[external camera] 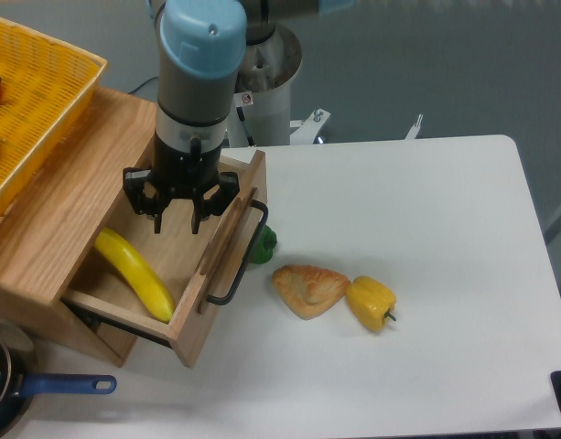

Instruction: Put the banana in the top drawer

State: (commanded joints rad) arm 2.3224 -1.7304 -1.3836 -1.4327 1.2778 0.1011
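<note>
Banana (135, 273) inside the top drawer (232, 240), gripper (177, 223) jaws spread, empty, above; green object (263, 244) half-hidden behind handle.

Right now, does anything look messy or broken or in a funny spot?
Nothing looks broken or spilled. One funny spot: a green thing is tucked on the table against the front of the open top drawer, half hidden behind its handle. The banana lies neatly inside the drawer, and the open gripper hovers above, empty.
</note>
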